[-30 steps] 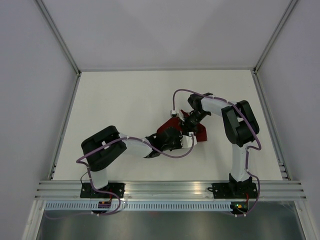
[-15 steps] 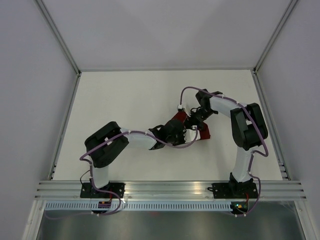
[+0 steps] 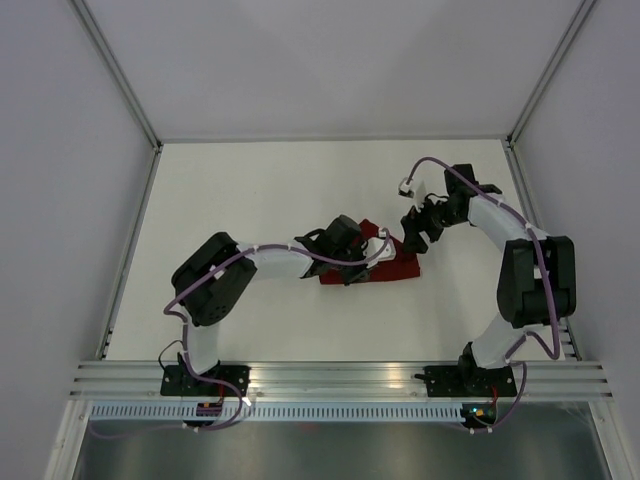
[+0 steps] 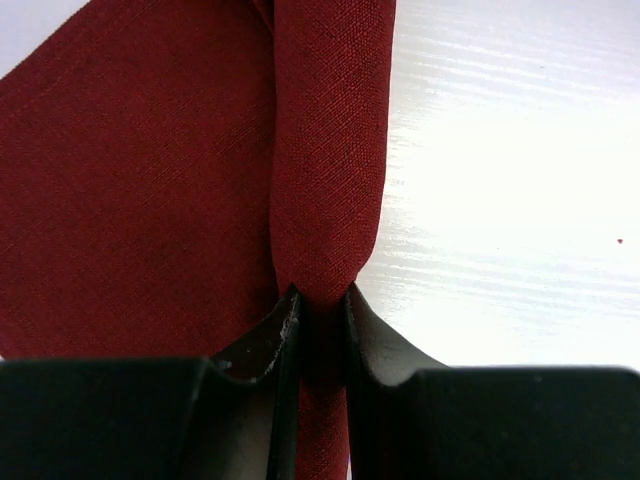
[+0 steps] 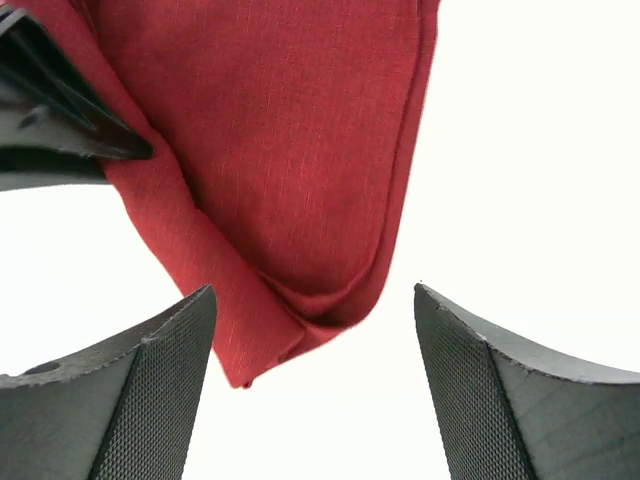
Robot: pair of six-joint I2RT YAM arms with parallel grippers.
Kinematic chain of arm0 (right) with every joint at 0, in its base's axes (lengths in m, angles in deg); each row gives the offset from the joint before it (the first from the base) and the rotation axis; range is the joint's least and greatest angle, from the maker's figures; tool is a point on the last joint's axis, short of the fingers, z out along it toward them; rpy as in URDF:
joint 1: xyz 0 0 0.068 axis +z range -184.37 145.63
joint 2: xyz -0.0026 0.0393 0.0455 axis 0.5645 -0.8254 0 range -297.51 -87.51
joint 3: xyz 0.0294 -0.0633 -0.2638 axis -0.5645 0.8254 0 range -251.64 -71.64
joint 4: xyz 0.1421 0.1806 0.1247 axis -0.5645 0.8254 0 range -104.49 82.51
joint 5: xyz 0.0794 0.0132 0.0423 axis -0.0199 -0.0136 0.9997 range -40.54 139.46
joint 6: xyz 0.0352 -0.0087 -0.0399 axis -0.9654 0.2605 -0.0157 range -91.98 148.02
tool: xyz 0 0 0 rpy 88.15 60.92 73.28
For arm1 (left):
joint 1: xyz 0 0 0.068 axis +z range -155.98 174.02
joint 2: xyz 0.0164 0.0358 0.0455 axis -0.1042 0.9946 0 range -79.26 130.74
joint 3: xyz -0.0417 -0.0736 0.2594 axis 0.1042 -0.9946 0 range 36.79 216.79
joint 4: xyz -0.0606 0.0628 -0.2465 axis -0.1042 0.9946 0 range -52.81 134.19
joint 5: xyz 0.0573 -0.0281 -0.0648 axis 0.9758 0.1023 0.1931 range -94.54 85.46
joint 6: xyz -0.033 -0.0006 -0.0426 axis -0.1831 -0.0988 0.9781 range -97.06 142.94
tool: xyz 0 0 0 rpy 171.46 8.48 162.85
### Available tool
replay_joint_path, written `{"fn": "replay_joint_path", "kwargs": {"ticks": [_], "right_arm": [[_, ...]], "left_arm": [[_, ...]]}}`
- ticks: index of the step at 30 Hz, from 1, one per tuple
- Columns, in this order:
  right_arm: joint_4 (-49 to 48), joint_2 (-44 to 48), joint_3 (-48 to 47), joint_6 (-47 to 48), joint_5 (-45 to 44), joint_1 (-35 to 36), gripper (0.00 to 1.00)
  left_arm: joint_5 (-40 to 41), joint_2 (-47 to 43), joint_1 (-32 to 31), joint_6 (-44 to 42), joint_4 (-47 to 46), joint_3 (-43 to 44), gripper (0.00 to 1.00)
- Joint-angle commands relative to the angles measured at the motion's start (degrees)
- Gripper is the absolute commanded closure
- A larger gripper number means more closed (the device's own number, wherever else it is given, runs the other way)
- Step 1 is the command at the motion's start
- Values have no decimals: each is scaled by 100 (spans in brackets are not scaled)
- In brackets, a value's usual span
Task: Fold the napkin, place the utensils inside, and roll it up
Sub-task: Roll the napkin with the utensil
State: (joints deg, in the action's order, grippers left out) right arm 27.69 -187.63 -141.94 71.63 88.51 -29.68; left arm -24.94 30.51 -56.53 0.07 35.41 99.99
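Maroon napkin (image 4: 150, 180) roll sits clamped in our left hand (image 4: 318, 300), likely so it cannot unroll, while our right hand (image 5: 312, 295) hangs apart and empty over its corner.

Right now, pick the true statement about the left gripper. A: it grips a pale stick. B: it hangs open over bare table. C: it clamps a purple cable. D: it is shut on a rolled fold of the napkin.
D: in the left wrist view the left gripper has its jaws pinched together on a rolled fold of the dark red napkin, with nothing else between them.
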Motion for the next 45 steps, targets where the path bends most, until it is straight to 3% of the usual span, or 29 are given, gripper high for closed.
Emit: {"fn": "replay_joint_path", "kwargs": {"ticks": [1,9,15,19,28,32,34,39,40,45], "right_arm": [[-629,886,672,-20,121,-56,16],[-1457,2671,2098,366,314,172,20],[-2625,3621,3495,437,-1020,1542,21],[-3425,3675,4058,490,-1803,2438,26],[-3962,2938,4253,710,-2665,3336,32],[-3945,2656,4235,692,-2736,3468,44],[-3892,2577,4235,675,-2736,3477,50],[-3638,2454,4139,561,-2657,3477,73],[-3602,2427,4113,534,-2657,3477,79],[-3383,2365,4051,516,-2481,3477,85]], "left_arm": [[-788,438,123,512,1302,201,98],[-1474,1335,448,1056,2339,1149,98],[-1896,1766,581,1233,2797,1458,96],[-2152,1881,677,1215,2911,1485,95],[-2793,2083,827,978,3272,1555,90],[-2820,2092,836,969,3316,1608,82],[-2890,2074,836,951,3316,1608,73],[-3084,1820,888,1205,3000,1555,59],[-3127,1741,897,1258,2878,1442,59],[-2917,1249,1002,1969,1919,1160,60]]}}
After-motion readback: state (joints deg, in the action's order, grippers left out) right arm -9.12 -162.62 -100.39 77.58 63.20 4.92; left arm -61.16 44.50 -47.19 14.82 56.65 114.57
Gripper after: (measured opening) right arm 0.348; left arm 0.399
